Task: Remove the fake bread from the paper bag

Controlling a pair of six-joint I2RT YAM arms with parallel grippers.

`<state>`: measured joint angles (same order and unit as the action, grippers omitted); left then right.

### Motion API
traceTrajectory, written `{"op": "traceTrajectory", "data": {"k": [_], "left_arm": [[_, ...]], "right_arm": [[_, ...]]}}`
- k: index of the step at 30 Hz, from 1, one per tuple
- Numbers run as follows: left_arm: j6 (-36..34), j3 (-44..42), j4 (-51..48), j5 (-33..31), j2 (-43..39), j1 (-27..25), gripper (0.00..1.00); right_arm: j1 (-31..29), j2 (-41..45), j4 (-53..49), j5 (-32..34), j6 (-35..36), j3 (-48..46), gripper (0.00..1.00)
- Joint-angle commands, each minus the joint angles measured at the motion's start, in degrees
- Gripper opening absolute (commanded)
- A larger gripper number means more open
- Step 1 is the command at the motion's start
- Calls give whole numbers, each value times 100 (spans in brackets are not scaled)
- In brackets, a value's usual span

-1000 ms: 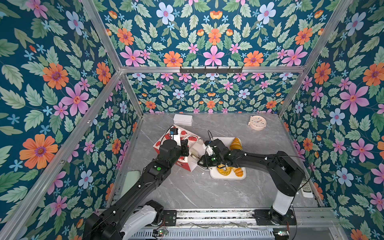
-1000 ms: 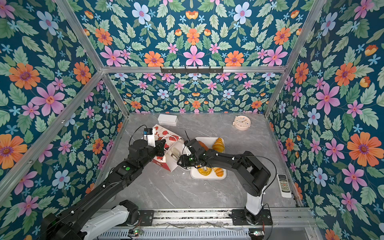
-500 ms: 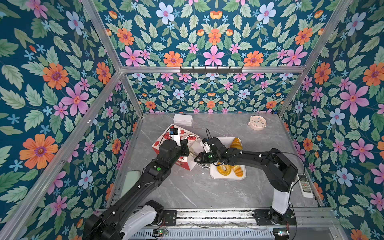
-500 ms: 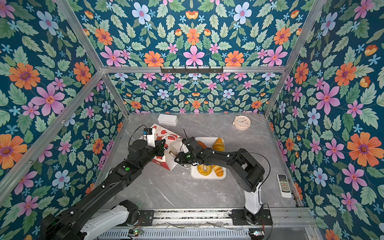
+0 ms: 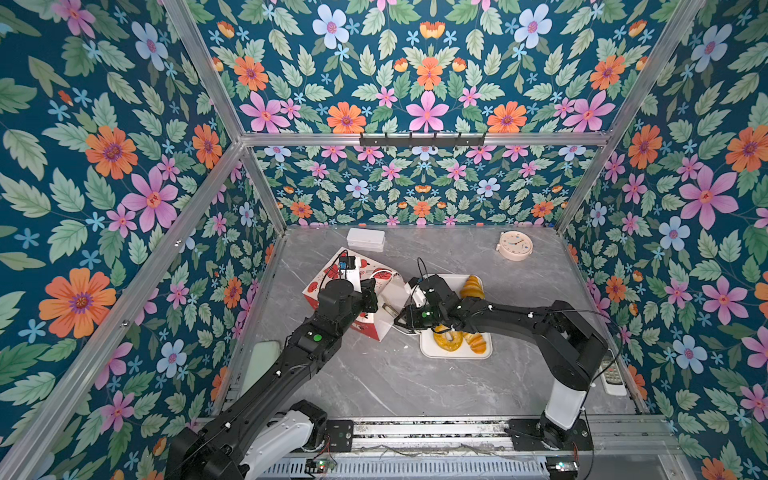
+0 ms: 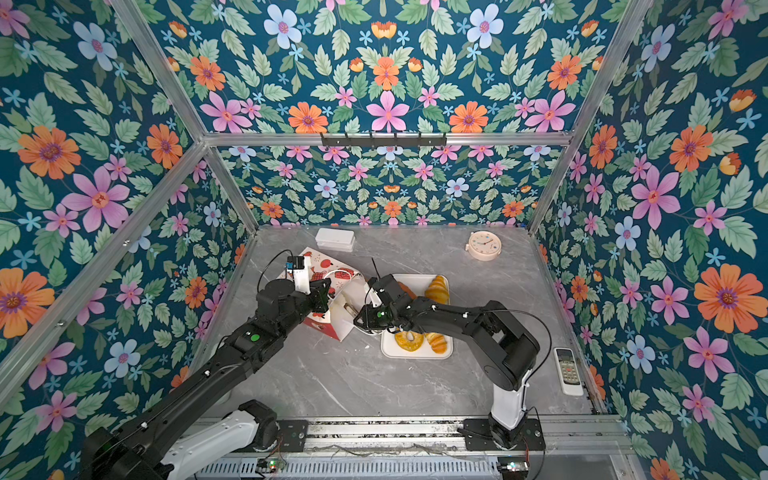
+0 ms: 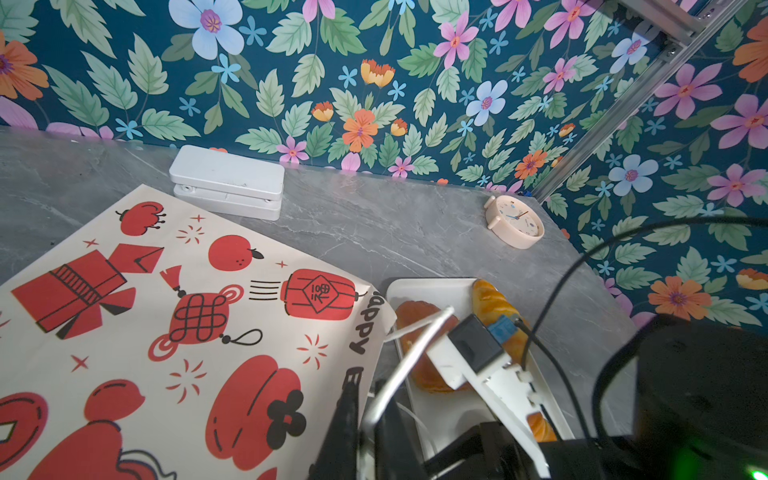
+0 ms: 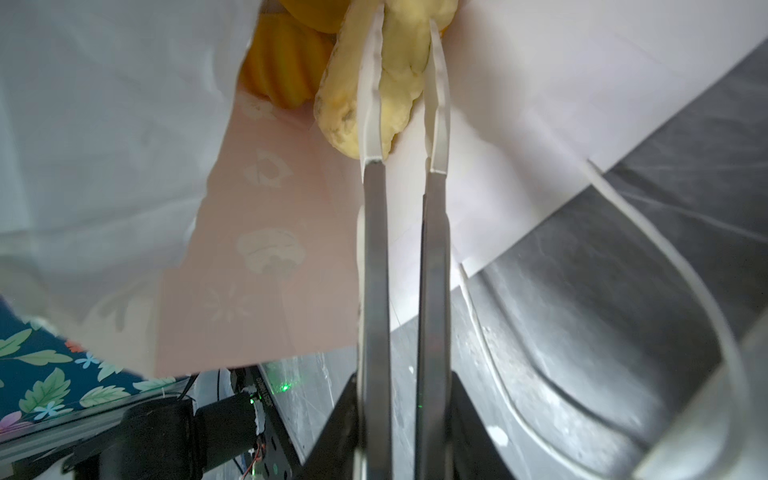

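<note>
White-tipped jaws of the right gripper (image 8: 405, 25) pinch a pale yellow glossy toy pastry (image 8: 345, 104) inside the red-and-white printed paper bag (image 7: 166, 311); the left gripper (image 7: 365, 419) clamps its rim.

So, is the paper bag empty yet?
Not empty: the right wrist view shows the right gripper pinching a pale pastry inside the paper bag, a fluted yellow one behind.

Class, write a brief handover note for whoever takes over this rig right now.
Left gripper: shut on the rim of the paper bag, holding the mouth up.
Right gripper: inside the bag, shut on a pale pastry.
Done: four pastries lie on the white tray.
Left: bring the held pastry out to the tray; a yellow fluted cake is inside too, more may be hidden.
</note>
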<state>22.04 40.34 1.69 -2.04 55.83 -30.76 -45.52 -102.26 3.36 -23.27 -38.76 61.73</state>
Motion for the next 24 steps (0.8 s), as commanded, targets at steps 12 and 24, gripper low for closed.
{"op": "traceTrajectory", "data": {"k": [12, 24], "left_arm": [[19, 40, 213, -208, 94, 9, 11], [30, -82, 332, -235, 38, 9, 11]], "right_arm": [[-10, 2497, -1486, 456, 389, -1229, 25], [-8, 4396, -4929, 1474, 715, -971, 26]]}}
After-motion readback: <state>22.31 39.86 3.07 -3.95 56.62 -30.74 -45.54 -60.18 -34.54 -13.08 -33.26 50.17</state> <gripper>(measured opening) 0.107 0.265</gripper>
